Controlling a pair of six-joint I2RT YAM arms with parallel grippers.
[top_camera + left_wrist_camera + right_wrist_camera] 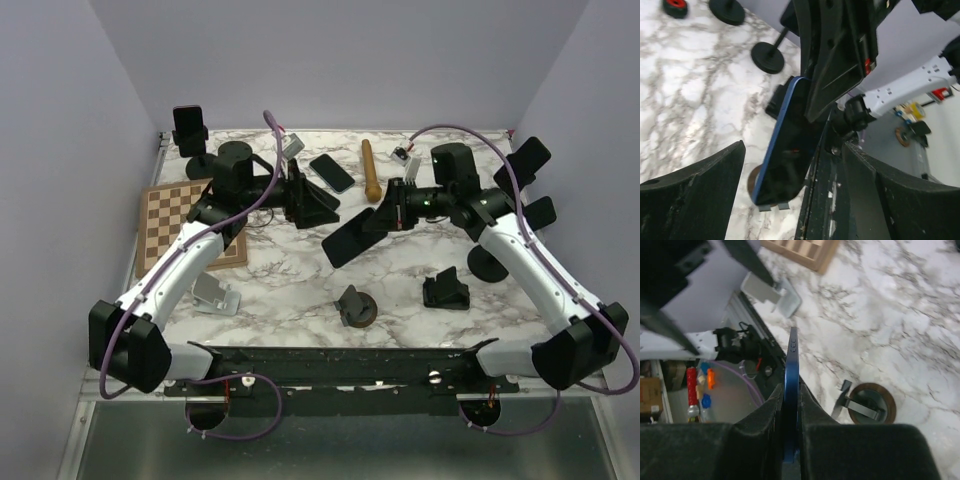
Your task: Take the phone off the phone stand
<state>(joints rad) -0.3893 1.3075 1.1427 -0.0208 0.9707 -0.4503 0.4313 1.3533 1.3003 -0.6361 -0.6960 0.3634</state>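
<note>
Right claw (378, 218) pinched the phone (350, 240) by one end and held it slantwise in the air above the middle of the marble bench (290, 270), clear of every stand in sight. In the right wrist view the blue-edged handset (791, 365) stood edge-on, and the fingers (760, 415) of that claw (791, 400) were pressed against its two faces.

Left claw (320, 205) hung just beside the phone's free end with its fingers spread wide and nothing between them. Its own camera looked past the two dark fingers (700, 200) at the phone (787, 145) hanging ahead, apart from both.

An empty round-based stand (357, 308) sat on the bench almost under the phone, seen also from the right wrist (867, 410). A white stand (215, 295) lay nearer the left arm. Which one had carried the phone could not be told. A second phone (332, 172) lay flat toward the back, and a chessboard (175, 215) sat at the left.

By the look of it the lift-off was done and the step in hand was disposing of the phone. The next move would call either for the left claw to close squarely on the free end before the right let go, or for the right arm to lower the handset flat onto bare marble. Either way the narrow pinch on a slanted phone left it liable to swing or slip.
</note>
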